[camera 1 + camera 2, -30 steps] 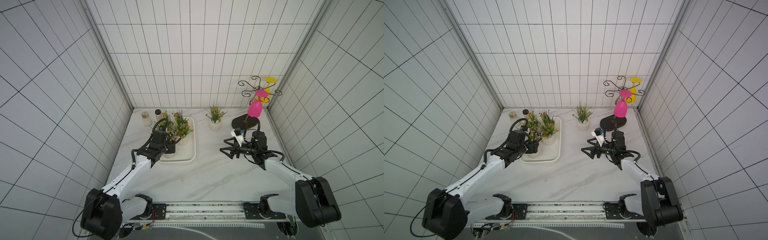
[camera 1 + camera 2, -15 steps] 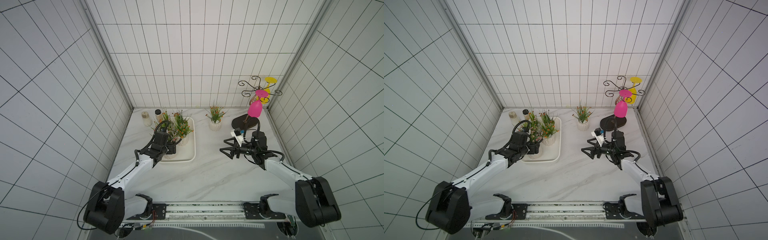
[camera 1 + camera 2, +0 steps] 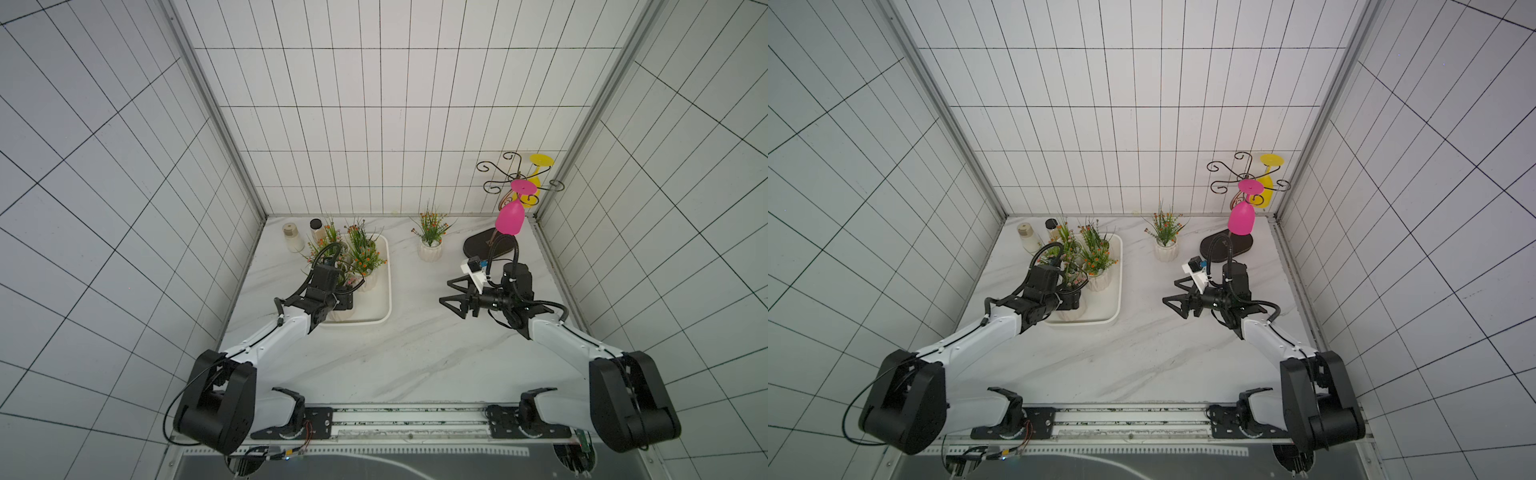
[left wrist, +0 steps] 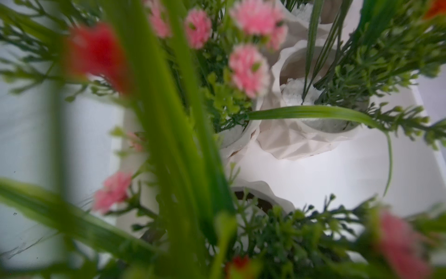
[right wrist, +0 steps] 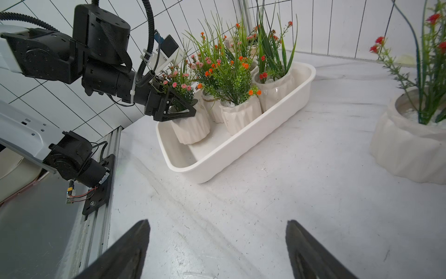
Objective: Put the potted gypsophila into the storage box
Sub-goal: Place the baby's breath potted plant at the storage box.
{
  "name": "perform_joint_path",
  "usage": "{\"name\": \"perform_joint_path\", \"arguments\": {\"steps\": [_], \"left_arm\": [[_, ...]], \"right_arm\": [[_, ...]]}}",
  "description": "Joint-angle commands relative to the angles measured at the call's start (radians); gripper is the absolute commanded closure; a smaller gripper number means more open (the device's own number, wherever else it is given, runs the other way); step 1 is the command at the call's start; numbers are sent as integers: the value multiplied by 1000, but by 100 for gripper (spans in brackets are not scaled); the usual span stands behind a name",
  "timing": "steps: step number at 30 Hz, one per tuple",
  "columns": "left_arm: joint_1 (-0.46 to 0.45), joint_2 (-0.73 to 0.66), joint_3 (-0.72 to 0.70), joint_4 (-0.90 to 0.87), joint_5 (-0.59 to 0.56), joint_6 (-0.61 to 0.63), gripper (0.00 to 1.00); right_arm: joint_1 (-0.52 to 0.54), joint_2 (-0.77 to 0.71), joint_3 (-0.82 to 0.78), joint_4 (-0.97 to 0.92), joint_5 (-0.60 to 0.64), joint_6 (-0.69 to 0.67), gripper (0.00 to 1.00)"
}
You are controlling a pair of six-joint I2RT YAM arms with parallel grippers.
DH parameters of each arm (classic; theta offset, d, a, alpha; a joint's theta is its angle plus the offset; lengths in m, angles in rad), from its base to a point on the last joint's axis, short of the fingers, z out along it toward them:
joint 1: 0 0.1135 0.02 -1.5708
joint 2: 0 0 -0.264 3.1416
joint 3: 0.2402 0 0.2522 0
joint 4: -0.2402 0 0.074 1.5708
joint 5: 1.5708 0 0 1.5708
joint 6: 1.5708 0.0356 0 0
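The white storage box [image 3: 388, 282] lies at the left of the table. Several potted gypsophila stand in it, among them an orange-flowered one [image 5: 241, 113]. My left gripper [image 3: 347, 297] reaches over the box's near end and is shut on a pink-flowered pot [image 5: 190, 128], which tilts low inside the box; one of its fingers [image 5: 179, 110] lies against the pot's rim. Foliage fills the left wrist view and hides the jaws. Another potted gypsophila [image 3: 430, 249] stands alone on the table at the back. My right gripper [image 3: 445, 291] hovers open over bare table [image 5: 217, 222], holding nothing.
Two small bottles [image 3: 293, 239] [image 3: 316, 226] stand behind the box in the back left corner. A wire rack on a dark oval base [image 3: 482, 245] holds a pink glass [image 3: 510, 220] and a yellow glass [image 3: 536, 183] at the back right. Tiled walls enclose the table.
My left gripper has moved a little lower over the box with the pot. The right arm has stayed where it was.
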Motion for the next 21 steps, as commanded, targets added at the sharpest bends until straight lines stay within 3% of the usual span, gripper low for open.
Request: {"name": "perform_joint_path", "arguments": {"steps": [1,10,21], "left_arm": [[3,6,1,71,-10,-6,55],[0,37,-4,65,2,-4,52],[-18,74,8,41,4,-16,37]], "right_arm": [[9,7,-28,-12,-17,-25,11],[6,15,-26,-14,-17,-28,11],[4,7,-28,-23,-17,-30,11]]}}
